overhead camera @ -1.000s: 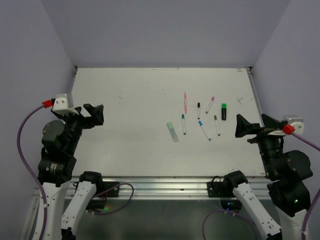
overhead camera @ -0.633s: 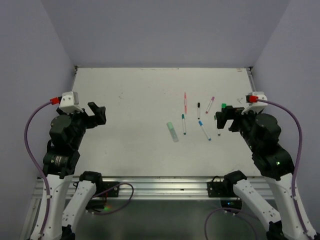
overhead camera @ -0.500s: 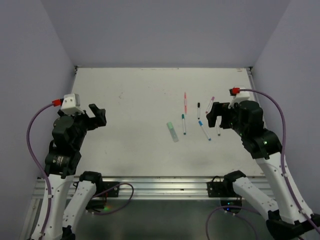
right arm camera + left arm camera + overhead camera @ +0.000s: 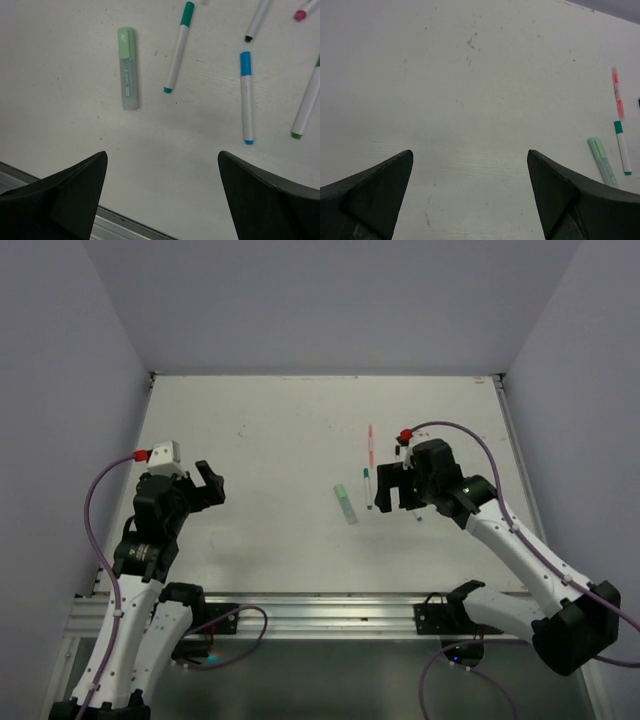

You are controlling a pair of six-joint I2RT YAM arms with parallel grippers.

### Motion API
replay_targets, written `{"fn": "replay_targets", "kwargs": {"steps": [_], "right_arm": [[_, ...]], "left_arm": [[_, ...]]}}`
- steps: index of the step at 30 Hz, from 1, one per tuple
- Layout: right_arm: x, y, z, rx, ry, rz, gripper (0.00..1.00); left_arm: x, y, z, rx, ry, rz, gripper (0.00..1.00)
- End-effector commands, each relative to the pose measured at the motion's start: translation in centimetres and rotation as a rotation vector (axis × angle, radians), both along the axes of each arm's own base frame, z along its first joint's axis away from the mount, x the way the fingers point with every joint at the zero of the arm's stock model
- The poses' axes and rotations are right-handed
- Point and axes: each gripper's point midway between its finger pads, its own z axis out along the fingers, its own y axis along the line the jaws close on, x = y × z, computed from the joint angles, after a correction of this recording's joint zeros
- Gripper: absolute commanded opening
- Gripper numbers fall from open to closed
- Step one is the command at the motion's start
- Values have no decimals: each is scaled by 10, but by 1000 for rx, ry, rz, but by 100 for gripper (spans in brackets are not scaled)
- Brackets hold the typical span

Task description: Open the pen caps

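Observation:
Several pens lie right of the table's centre with their caps on. In the right wrist view I see a pale green highlighter with its pale green cap, a white pen with a teal cap, one with a blue cap, a black-tipped pen, a magenta cap and a green-tipped pen. My right gripper hangs open above bare table just nearer than them, over the pens in the top view. My left gripper is open far to the left, holding nothing.
A pink pen lies farthest back in the group. The table's near edge with its metal rail runs just below my right gripper. Purple walls close in the table on three sides.
My right arm has swung from the table's right edge leftwards to hover over the pens. The left arm has shifted slightly right and down. Both grippers stay open.

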Motion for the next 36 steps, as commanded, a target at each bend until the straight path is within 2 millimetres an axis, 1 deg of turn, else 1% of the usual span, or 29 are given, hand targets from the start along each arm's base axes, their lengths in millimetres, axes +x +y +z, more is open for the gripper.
{"fn": "replay_targets", "kwargs": {"steps": [1, 2, 3, 4, 5, 6, 9, 10, 11, 12, 13, 14, 16, 17, 19, 20, 21, 22, 23, 26, 27, 29, 30, 36], "right_arm": [[17, 17, -7, -8, -44, -5, 96], [16, 25, -12, -15, -43, 12, 95], [17, 30, -21, -33, -31, 18, 94], [19, 30, -26, -58, -40, 7, 93], [20, 41, -27, -58, -55, 27, 93], [20, 45, -38, -85, -36, 35, 92], [24, 59, -48, -123, -44, 46, 90], [25, 65, -57, -142, -26, 57, 90], [26, 70, -59, -147, -35, 64, 89], [27, 73, -63, -153, -34, 67, 88], [28, 74, -72, -175, -20, 66, 87], [29, 80, -73, -178, -28, 77, 86], [30, 83, -80, -200, -28, 78, 83], [31, 88, -87, -208, -22, 83, 82], [33, 94, -89, -211, -29, 86, 78], [32, 98, -96, -219, -20, 93, 77], [32, 101, -97, -224, -18, 100, 76], [36, 102, -96, -234, -28, 92, 76], [35, 105, -102, -247, -23, 101, 75], [37, 109, -108, -255, -15, 106, 70], [36, 109, -114, -265, -7, 108, 68], [39, 110, -117, -266, -8, 99, 65], [39, 110, -120, -271, -5, 98, 61], [38, 110, -131, -283, 14, 95, 57]], "left_arm": [[16, -8, 10, -47, -66, -13, 100], [16, -9, 8, -50, -60, -18, 100], [17, -10, 6, -49, -52, -23, 100], [17, -10, 4, -50, -46, -26, 100], [17, -10, 4, -48, -46, -25, 100], [17, -10, 3, -43, -44, -26, 100], [17, -9, 3, -36, -46, -24, 100], [17, -8, 3, -34, -46, -22, 100], [18, -8, 3, -33, -46, -24, 100], [18, -8, 2, -33, -40, -24, 100], [18, -8, 0, -33, -37, -23, 100], [18, -7, 1, -34, -37, -22, 100], [18, -7, 0, -33, -34, -24, 100], [17, -7, -1, -33, -34, -22, 100], [18, -8, -1, -31, -36, -26, 100], [18, -8, -1, -29, -34, -27, 100], [19, -7, -1, -30, -36, -25, 100], [20, -8, 0, -31, -37, -27, 100], [20, -8, 0, -30, -34, -30, 100], [19, -8, -3, -32, -22, -29, 100], [19, -7, -3, -33, -23, -29, 100], [18, -7, -4, -32, -22, -27, 100], [19, -7, -2, -31, -28, -28, 100], [20, -9, -4, -33, -18, -37, 100]]}}
